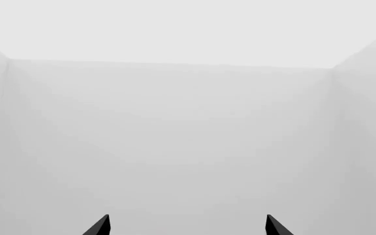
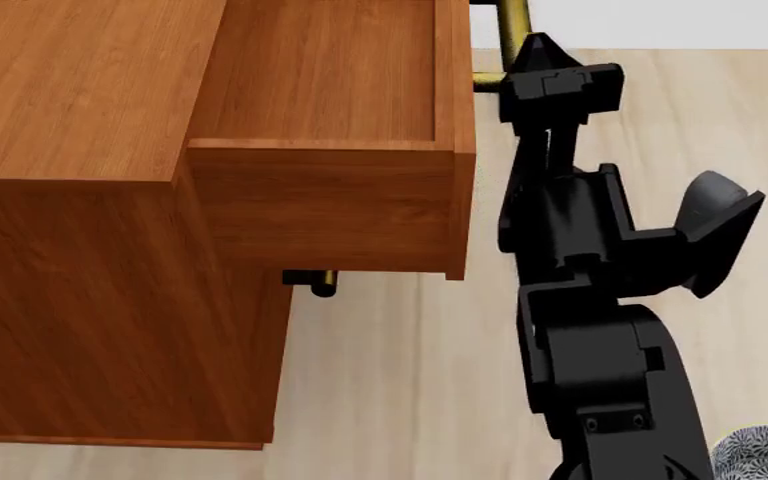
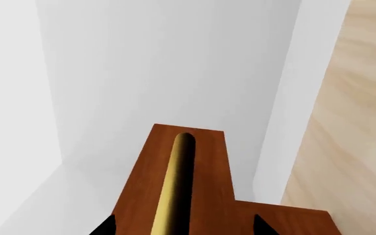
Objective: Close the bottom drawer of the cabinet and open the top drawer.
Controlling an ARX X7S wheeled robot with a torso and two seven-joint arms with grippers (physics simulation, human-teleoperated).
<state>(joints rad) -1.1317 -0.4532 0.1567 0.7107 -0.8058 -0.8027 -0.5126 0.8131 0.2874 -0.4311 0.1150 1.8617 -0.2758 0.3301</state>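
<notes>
The reddish-brown cabinet (image 2: 77,250) fills the left of the head view. Its top drawer (image 2: 331,200) stands pulled well out and looks empty. The drawer's brass bar handle (image 2: 511,18) is at the top of the view, and my right gripper (image 2: 534,60) is at it. In the right wrist view the handle (image 3: 172,191) runs between the two fingertips of my right gripper (image 3: 184,227), which stand wide apart, open. Under the open drawer the end of a lower handle (image 2: 311,283) shows; the lower drawers' fronts are hidden. My left gripper (image 1: 186,226) is open and faces only white walls.
Pale wood floor (image 2: 411,380) lies in front of the cabinet. A grey patterned bowl (image 2: 764,455) shows at the lower right corner of the head view, beside my right arm (image 2: 598,330). White walls stand behind the drawer front.
</notes>
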